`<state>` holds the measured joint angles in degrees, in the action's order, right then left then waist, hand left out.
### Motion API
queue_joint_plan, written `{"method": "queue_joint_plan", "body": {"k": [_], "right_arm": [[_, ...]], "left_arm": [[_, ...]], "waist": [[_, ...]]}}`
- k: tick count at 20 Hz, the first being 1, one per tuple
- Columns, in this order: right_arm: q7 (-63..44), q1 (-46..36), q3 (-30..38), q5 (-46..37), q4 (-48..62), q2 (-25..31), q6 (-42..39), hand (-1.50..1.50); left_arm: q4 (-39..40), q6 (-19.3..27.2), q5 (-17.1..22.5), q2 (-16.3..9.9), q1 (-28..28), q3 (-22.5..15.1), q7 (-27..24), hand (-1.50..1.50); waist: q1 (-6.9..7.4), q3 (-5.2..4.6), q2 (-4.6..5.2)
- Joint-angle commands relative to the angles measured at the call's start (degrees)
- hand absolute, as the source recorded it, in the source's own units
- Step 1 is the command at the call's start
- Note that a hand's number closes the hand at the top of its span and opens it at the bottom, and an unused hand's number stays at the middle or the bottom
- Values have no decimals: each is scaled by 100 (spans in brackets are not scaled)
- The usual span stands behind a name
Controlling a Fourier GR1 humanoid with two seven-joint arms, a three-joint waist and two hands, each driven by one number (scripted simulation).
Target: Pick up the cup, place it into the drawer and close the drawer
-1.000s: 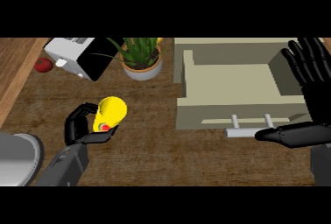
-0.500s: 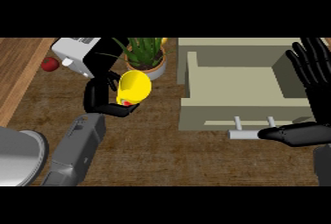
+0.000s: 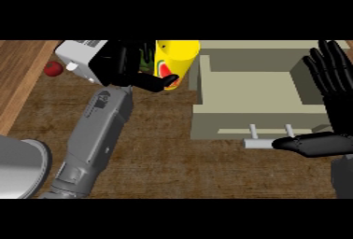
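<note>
The yellow cup (image 3: 176, 58) with a red mark on its side is held up in the air by my left hand (image 3: 127, 65), whose fingers and thumb curl round it. It hangs just left of the open beige drawer (image 3: 251, 86), near the drawer's left wall. My right hand (image 3: 329, 93) stands open at the drawer's right side, fingers straight and pointing away, thumb beside the drawer's pale handle (image 3: 265, 140). The drawer's inside shows nothing in it.
A white appliance (image 3: 81, 55) and a small red object (image 3: 53, 69) sit at the far left of the counter. A plant is mostly hidden behind my left hand. A grey round bowl (image 3: 21, 168) lies at the lower left. Brown countertop spreads in front of the drawer.
My left hand has carried the yellow cup up and to the right, from mid-counter to the drawer's left edge, now covering the plant. The right hand has stayed in place.
</note>
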<state>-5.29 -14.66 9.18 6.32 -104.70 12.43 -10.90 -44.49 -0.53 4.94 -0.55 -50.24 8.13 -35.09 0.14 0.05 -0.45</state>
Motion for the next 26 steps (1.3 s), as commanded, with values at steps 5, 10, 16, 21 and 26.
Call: {"method": "queue_joint_plan", "body": {"k": [5, 10, 16, 21, 26], "right_arm": [[-370, -277, -146, -41, -208, -95, 185, -150], [339, -287, 173, -4, 465, 111, -74, -150], [-136, -503, -162, 12, 36, -9, -20, -150], [176, -532, 31, 261, 353, 76, -255, -150], [158, -799, -337, -25, 345, -134, -100, -150]], "left_arm": [[88, 1134, 254, 54, -1589, -556, 1514, 150], [1134, 1620, 591, 54, -2171, -978, 1783, 150], [2218, 2114, 885, 55, -2679, -1612, 1977, 150], [2720, 1803, 997, 55, -2755, -2084, 2196, 150], [2892, 1512, 1116, 55, -2603, -2584, 2291, 150]], "waist": [[-133, -4, 46], [-219, 2, 98], [-532, 4, 152], [-751, 12, 243], [-945, 8, 297]]}}
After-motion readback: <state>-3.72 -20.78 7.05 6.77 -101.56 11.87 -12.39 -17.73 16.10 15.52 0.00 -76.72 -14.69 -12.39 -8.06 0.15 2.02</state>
